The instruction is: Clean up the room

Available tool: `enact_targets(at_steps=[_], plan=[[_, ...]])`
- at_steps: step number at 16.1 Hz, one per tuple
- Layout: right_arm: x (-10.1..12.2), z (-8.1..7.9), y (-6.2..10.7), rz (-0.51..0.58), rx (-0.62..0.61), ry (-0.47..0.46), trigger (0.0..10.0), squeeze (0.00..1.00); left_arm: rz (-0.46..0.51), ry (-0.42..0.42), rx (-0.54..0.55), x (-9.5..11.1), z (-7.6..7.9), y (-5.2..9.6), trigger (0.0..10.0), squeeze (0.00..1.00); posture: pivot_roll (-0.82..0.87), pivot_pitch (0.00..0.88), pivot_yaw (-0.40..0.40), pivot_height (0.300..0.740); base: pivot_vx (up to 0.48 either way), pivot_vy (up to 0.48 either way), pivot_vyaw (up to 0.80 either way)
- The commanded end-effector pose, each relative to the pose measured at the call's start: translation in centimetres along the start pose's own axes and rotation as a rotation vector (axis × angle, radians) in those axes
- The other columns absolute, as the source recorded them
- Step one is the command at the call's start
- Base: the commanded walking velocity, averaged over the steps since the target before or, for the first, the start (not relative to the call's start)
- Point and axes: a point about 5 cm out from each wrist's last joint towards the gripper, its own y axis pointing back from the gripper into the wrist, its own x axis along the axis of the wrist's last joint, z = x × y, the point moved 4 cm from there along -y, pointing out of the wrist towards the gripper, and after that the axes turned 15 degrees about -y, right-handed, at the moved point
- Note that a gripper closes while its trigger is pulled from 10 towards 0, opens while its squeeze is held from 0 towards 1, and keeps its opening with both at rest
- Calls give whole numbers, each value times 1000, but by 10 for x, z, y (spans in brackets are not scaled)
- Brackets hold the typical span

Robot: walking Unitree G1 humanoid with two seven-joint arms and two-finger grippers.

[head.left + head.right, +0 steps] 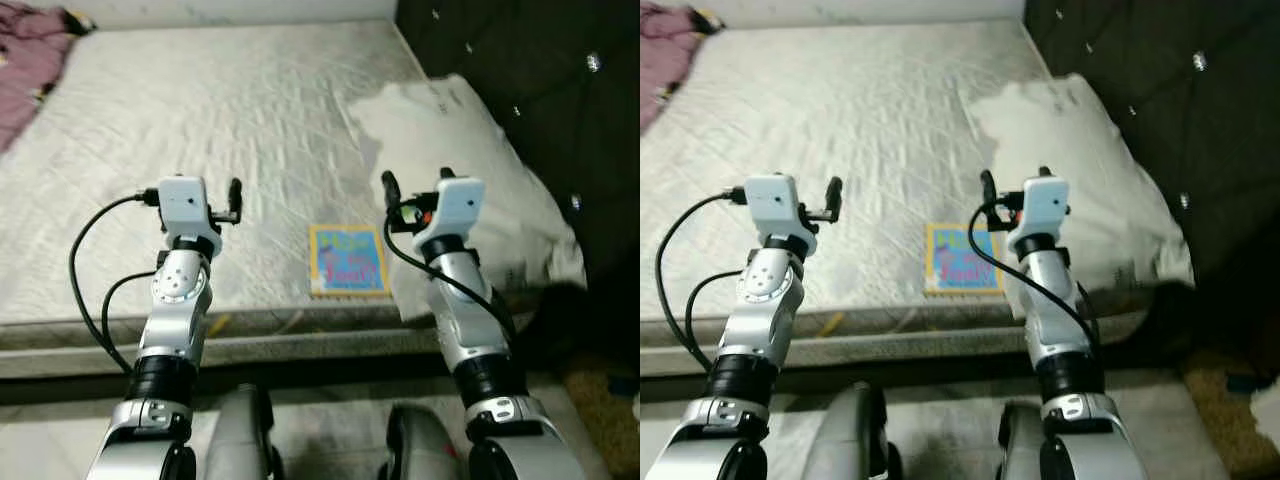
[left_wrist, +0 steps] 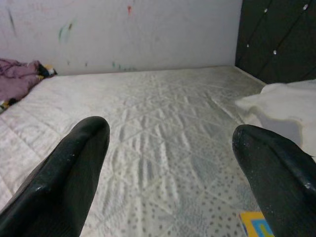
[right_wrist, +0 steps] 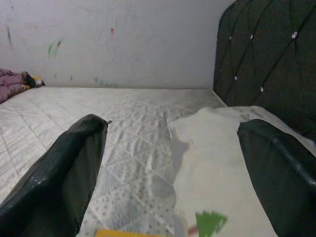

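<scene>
I am holding both arms raised over the bare grey quilted mattress point(image 1: 200, 110). The left gripper point(image 2: 170, 173) and right gripper point(image 3: 173, 168) are spread wide, grasping nothing. A thin yellow-and-blue picture book point(image 1: 347, 260) is lying at six o'clock near the mattress edge, touching the white pillow point(image 1: 470, 150). Judging by this, I am approaching; next calls for lowering onto the book
</scene>
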Motion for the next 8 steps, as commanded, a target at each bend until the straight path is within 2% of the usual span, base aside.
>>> enact_targets(at_steps=[1,3,4,7,8], plan=[[1,5,2,7,-14,0,10000,0,21,-14,-13,6,2,-2,10000,0,-24,0,45,715,0,0,0],[-4,7,7,-7,-23,4,10000,0,-2,-13,8,0,1,3,10000,0,-18,0,19,735,0,0,0],[-8,4,8,-25,-8,3,10000,0,-35,-28,24,-9,-1,7,10000,0,-10,0,11,740,0,0,0],[-13,3,12,-45,4,7,10000,0,-78,-25,55,-19,-1,15,10000,0,4,6,2,740,0,0,0],[-14,2,12,-53,8,8,10000,0,-78,-20,16,-23,4,21,10000,0,0,20,-3,740,0,0,0]])
